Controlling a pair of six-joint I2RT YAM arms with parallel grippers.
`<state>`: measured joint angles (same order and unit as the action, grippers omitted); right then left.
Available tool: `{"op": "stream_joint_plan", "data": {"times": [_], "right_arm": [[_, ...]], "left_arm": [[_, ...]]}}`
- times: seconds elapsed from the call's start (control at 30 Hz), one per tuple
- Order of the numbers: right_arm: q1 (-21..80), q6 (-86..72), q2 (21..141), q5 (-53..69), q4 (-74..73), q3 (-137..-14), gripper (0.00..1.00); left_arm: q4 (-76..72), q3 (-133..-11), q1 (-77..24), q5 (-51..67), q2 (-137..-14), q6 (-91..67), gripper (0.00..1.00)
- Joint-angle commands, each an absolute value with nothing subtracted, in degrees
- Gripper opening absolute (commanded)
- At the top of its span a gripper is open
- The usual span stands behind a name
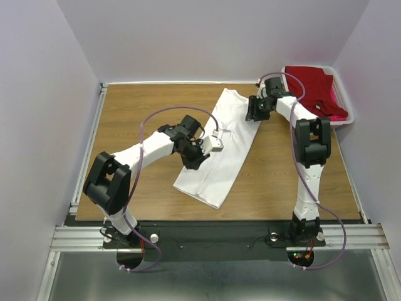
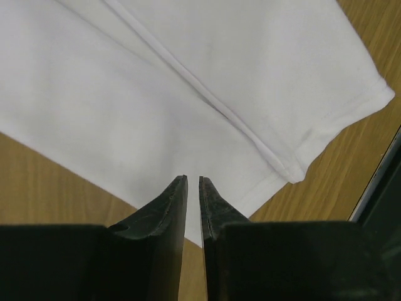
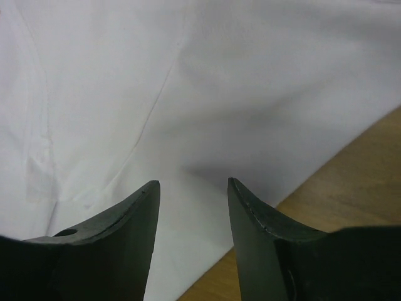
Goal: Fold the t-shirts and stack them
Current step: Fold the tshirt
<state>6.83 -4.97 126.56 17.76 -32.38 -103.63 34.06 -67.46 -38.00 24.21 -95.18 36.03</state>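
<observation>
White shirt: the big plain white cotton t-shirt (image 1: 220, 164) lay in the middle of the brown wooden tabletop (image 1: 135, 110), folded into a long slanted strip.
Why it lay so: I think the sides were already folded in, so it waited for a fold across its length.
Left hand: the left hand (image 1: 215, 142) hung over the middle of the strip, at its left side. Its fingers were just a thin slit apart and held nothing.
Left wrist view: the shirt (image 2: 125, 94) filled the top of the frame, with its hem at the right.
Right hand: the right hand (image 1: 255, 113) sat at the strip's upper right edge, its fingers spread and empty.
Right wrist view: cloth (image 3: 219, 75) lay right under the hand (image 3: 193, 183), with bare wood at the lower right.
Other shirts: the deep red shirt (image 1: 310, 84) and the bright pink shirt (image 1: 339, 115) sat unfolded in the white plastic basket (image 1: 348, 119), upper right.
</observation>
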Motion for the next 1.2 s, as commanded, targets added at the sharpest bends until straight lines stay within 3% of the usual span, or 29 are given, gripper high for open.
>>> {"op": "stream_joint_plan", "data": {"times": [0.0, 0.17, 0.4, 0.5, 0.63, 0.8, 0.9, 1.07, 1.17], "right_arm": [[7.5, -6.1, 133.4, 20.7, -32.2, -110.0, 0.52], [9.0, -5.9, 139.4, 20.0, -32.2, -116.0, 0.52], [12.2, -5.2, 149.8, 20.3, -32.2, -132.3, 0.51], [13.4, -4.3, 152.2, 20.6, -32.2, -139.3, 0.55], [13.5, -1.8, 146.9, 22.0, -32.3, -139.1, 0.64], [13.7, 1.2, 127.3, 25.0, -32.3, -121.7, 0.72], [14.1, 0.3, 119.5, 28.7, -32.9, -111.9, 0.72], [17.0, -2.9, 107.8, 33.2, -35.5, -89.4, 0.6], [19.5, -1.1, 102.8, 31.2, -35.2, -79.5, 0.58]], "left_arm": [[33.8, -71.4, -33.1, 29.2, -91.9, 33.7, 0.26], [30.6, -71.5, -27.0, 30.9, -93.5, 30.8, 0.26], [27.1, -66.7, -26.1, 29.8, -94.2, 30.0, 0.26], [25.5, -65.8, -26.1, 30.5, -94.4, 28.5, 0.26], [23.5, -65.0, -26.2, 33.3, -93.5, 26.7, 0.29], [21.4, -64.2, -26.1, 34.3, -91.5, 25.1, 0.3], [21.0, -63.9, -26.2, 34.1, -91.8, 25.2, 0.3], [20.0, -61.7, -26.4, 33.8, -91.7, 26.8, 0.3], [18.9, -58.3, -27.5, 31.3, -91.0, 28.9, 0.3]]}}
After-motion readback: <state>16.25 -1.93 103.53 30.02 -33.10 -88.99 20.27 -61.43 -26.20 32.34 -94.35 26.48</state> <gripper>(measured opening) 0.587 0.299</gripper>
